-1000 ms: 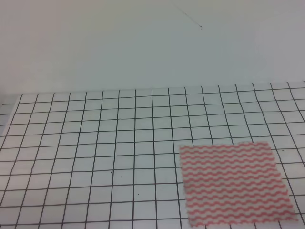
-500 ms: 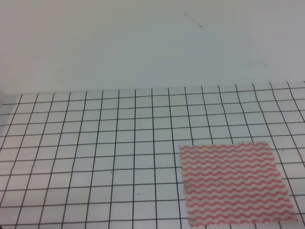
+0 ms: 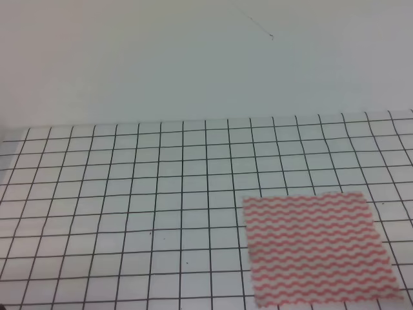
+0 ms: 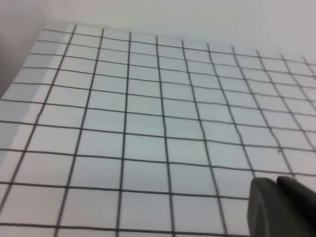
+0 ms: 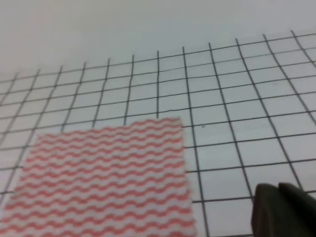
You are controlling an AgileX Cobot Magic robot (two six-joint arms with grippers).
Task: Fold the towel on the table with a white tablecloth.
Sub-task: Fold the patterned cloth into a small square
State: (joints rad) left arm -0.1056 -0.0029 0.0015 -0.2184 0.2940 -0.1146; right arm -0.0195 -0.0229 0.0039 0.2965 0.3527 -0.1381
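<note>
Lying flat and unfolded, the towel (image 3: pixel 319 248) sits on the near right part of the table (image 3: pixel 129 194): thin rectangular cloth, white with red-pink wavy stripes, edges roughly square to the grid. Tablecloth (image 3: pixel 193 161) is white fabric with thin black grid lines, slightly rippled. Plain pale wall (image 3: pixel 193 58) behind. Neither arm shows in the high view. Left gripper (image 4: pixel 284 207) and right gripper (image 5: pixel 281 210) appear only as dark blurred corner shapes in their wrist views; can't tell whether clenched or released.
</note>
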